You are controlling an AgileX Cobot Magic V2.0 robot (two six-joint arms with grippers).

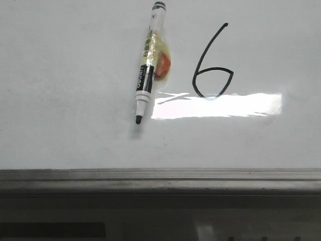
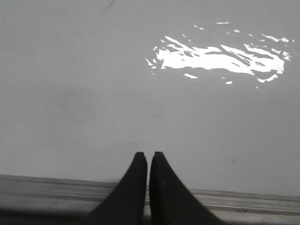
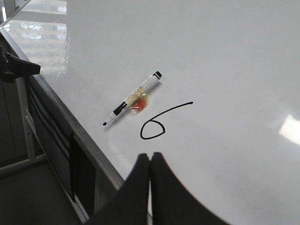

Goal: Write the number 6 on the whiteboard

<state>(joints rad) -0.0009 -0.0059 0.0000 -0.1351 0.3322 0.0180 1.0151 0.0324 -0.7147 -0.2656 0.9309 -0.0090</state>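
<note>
The number 6 is already drawn on the whiteboard, upper right of centre in the front view, its loop just above a bright glare patch. The marker lies uncapped on the board just left of the digit, tip pointing toward the frame strip at the lower edge; something yellow and orange, perhaps tape, is wrapped round its middle.

The writing looks finished, so what remains is probably to keep both arms clear. Doing that well means staying off the fresh ink, not nudging the marker, and not dragging fingertips across the glossy surface.

The left gripper is closed and empty, above the board's near edge. The right gripper is likewise closed and empty, well apart from marker and digit.
</note>
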